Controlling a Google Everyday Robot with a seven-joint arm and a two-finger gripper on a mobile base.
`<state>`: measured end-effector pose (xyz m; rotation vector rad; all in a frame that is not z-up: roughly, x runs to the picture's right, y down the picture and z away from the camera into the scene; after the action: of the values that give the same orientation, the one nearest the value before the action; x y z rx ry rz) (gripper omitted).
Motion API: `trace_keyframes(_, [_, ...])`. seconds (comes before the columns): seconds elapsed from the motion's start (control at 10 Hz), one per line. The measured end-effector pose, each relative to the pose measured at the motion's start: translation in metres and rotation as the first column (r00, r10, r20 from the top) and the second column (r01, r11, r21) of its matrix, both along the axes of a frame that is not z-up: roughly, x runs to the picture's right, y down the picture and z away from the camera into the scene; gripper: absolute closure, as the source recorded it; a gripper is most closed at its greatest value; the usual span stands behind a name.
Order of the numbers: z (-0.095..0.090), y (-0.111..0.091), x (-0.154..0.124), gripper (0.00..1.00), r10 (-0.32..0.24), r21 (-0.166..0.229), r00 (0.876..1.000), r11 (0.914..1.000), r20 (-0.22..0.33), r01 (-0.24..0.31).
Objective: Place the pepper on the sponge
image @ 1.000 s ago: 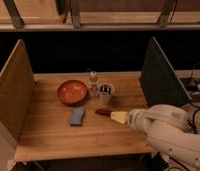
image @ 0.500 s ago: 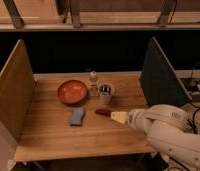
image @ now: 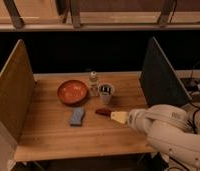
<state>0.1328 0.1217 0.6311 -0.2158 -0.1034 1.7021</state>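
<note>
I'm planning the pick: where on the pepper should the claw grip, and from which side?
Probably across its narrow middle, from above. The pepper lies flat on the table, lengthwise toward the claw, which sits at its camera-right end; closing across the slim width suits the shape. The sponge lies apart on its other side.

one camera, set high at the table's front edge, looks down and across toward the dark back. middling range: whole tabletop and both side boards fit. the arm enters lower right, gripper near frame centre.
</note>
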Motion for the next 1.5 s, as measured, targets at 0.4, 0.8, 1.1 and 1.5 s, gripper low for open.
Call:
trace_keyframes(0.4, [0.000, 0.000, 0.000, 0.20, 0.000, 0.000, 1.000, 1.0000, 0.000, 0.000])
trace_keyframes(0.8, [0.001, -0.007, -0.009, 0.20, -0.077, 0.034, 0.997, 0.9965, 0.029, 0.076])
trace_keyframes(1.1, [0.029, -0.005, -0.037, 0.20, -0.229, 0.037, 0.968, 0.9733, 0.102, 0.227])
trace_keyframes(1.5, [0.083, 0.026, -0.056, 0.20, -0.345, -0.038, 0.925, 0.9340, 0.159, 0.355])
